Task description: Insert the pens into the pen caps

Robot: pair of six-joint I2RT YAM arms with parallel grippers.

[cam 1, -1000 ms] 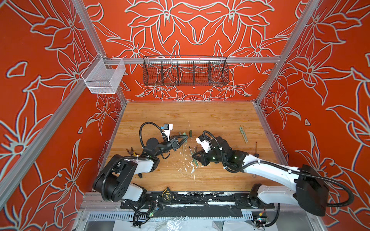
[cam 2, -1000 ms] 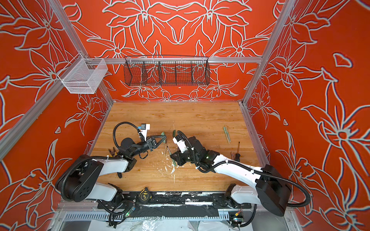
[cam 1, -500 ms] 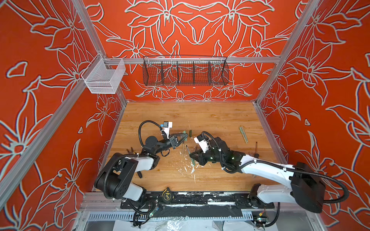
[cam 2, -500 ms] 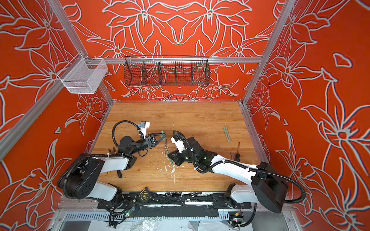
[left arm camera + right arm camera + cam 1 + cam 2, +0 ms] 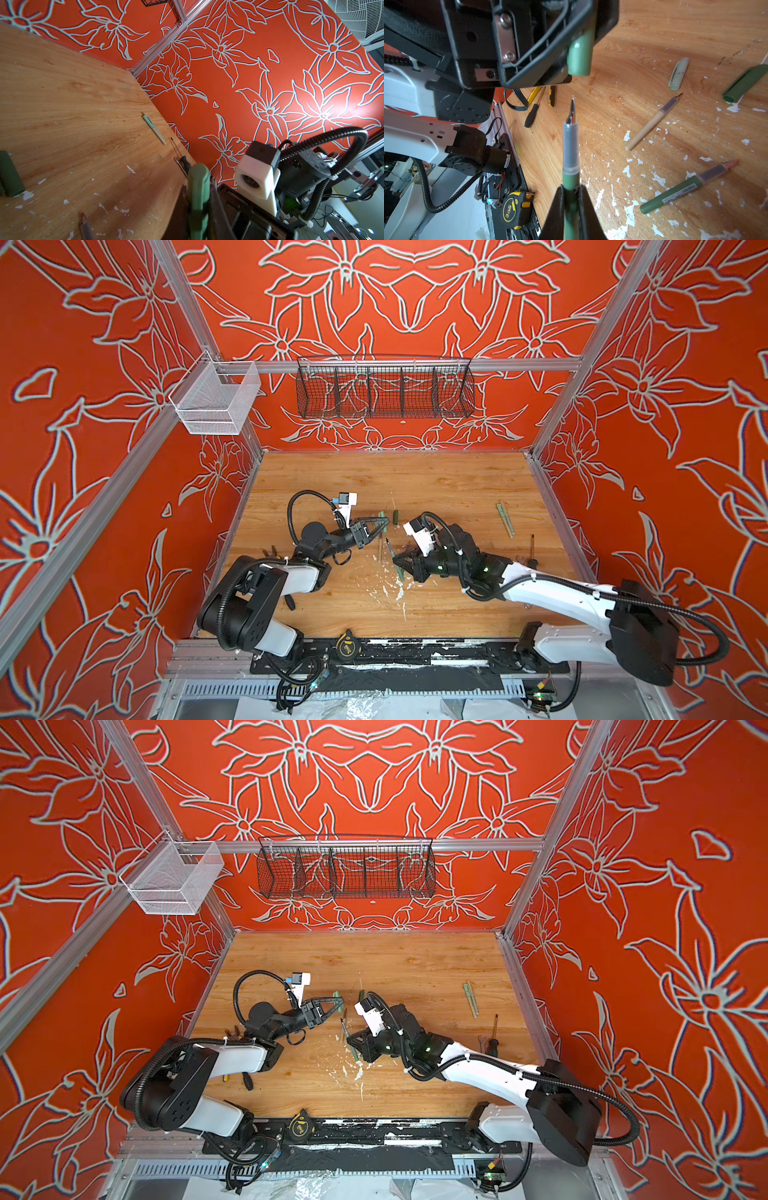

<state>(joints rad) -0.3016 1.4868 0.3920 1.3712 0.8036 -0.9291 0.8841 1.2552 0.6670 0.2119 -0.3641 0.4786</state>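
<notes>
Green pen (image 5: 571,149) edged closer — clamped between fingers (image 5: 588,212), nib facing cap (image 5: 579,56).

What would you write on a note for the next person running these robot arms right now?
Left gripper: shut on a green cap.
Right gripper: shut on a green pen, nib aimed at that cap, not yet in.
Loose on the table: tan pen, dark green pen, pale cap, dark green cap.
Done: two pens near the right wall look capped.
Left: join the held pair, then cap the tan and dark green pens.
</notes>
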